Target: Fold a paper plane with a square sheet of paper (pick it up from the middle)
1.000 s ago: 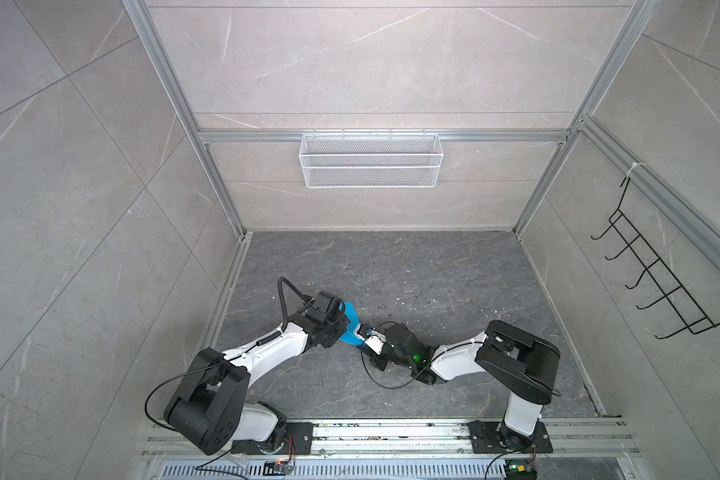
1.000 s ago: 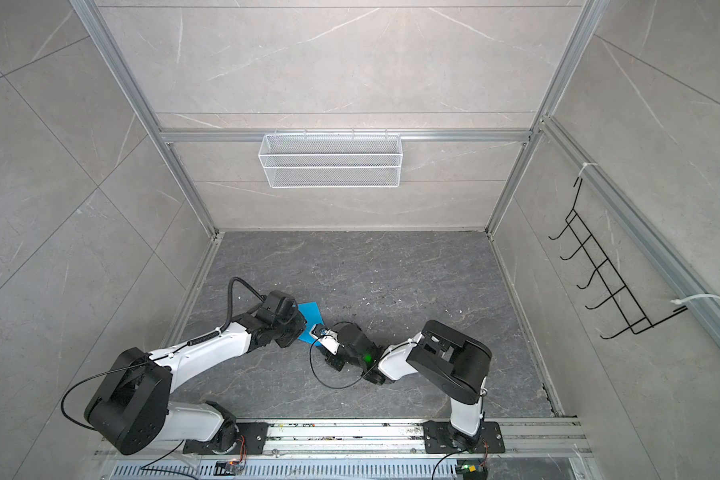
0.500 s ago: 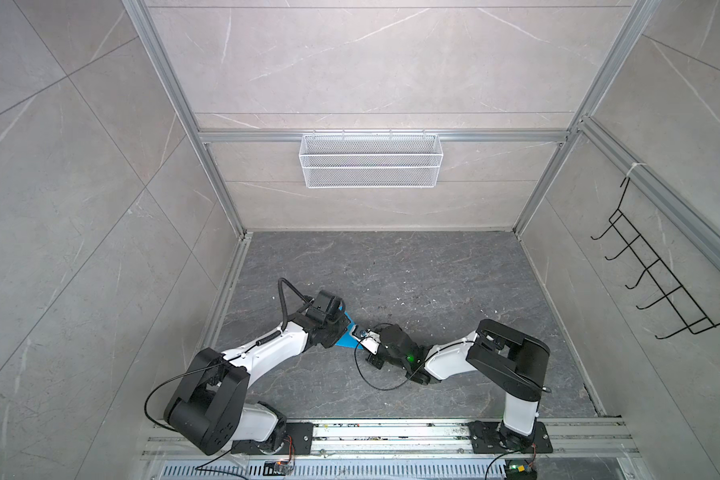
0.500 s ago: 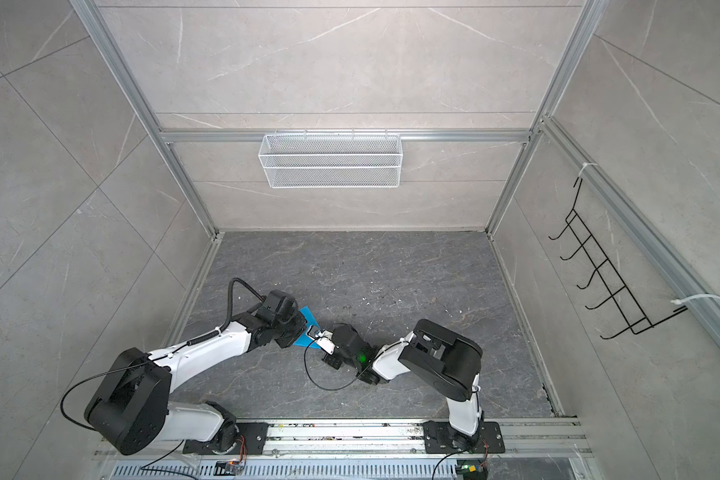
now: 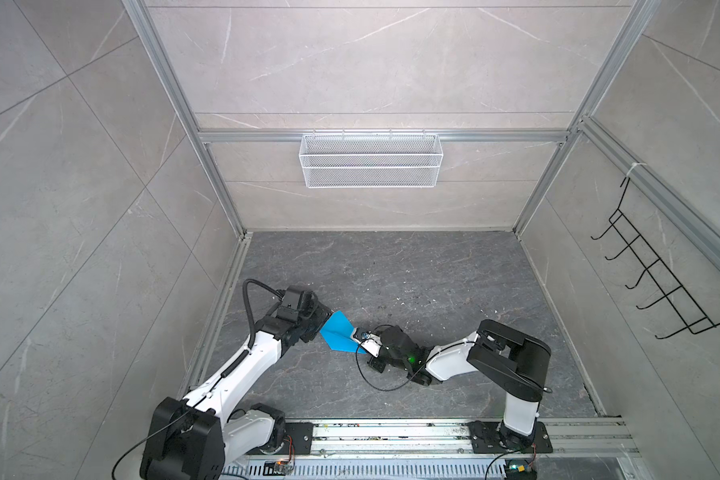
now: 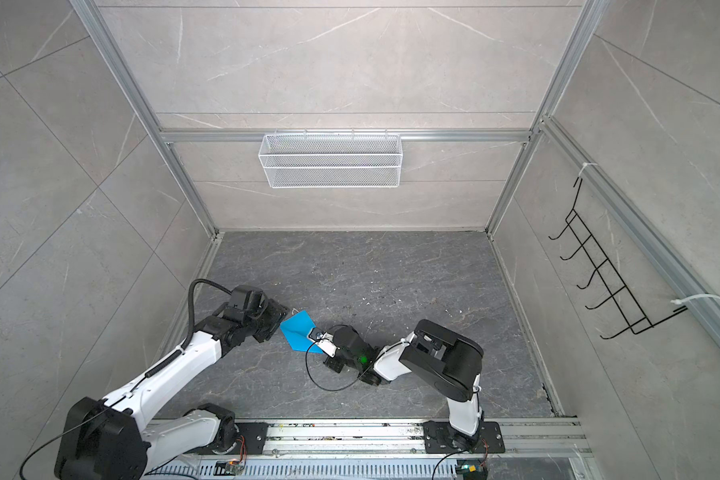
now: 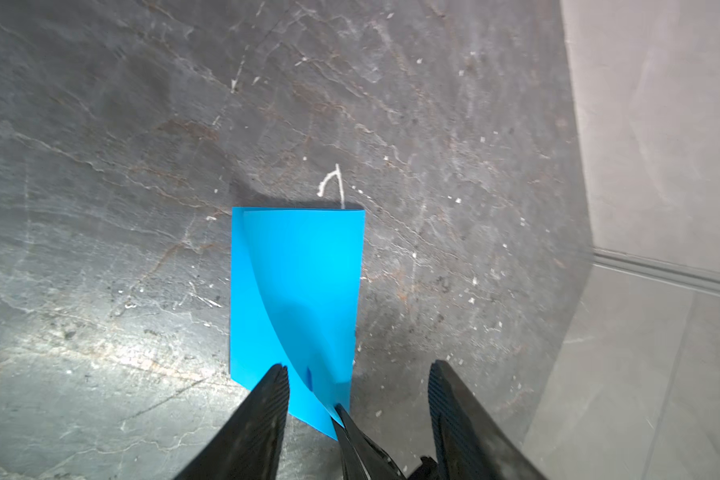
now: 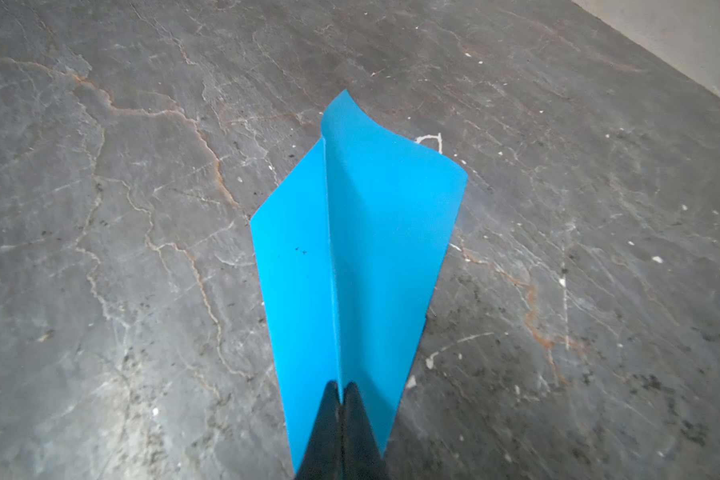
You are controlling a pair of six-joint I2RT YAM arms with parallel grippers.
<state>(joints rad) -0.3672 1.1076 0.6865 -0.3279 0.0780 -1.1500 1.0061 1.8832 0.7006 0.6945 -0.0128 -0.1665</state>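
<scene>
The square sheet of paper is now a bright blue paper plane (image 5: 336, 335) (image 6: 295, 333), kite-shaped with a centre crease, low over the dark floor at the front. My right gripper (image 8: 341, 386) (image 5: 356, 337) is shut on the raised centre crease at the plane's narrow end. The wings (image 8: 383, 232) spread to both sides of the crease, and the far corner curls up. My left gripper (image 7: 358, 365) (image 5: 320, 328) stands open at the plane's other side. Its fingers (image 7: 267, 415) are clear of the paper, above its wide end, and the right gripper's shut tips show between them.
A white wire basket (image 5: 371, 160) hangs on the back wall and a black hook rack (image 5: 661, 286) on the right wall. A black cable loop (image 5: 375, 384) lies by the right wrist. The arms' base rail (image 5: 391, 432) runs along the front edge. Grey walls close in the floor.
My left gripper has opened and let go of the paper. My right gripper has shut on the centre crease and has come down slightly.
</scene>
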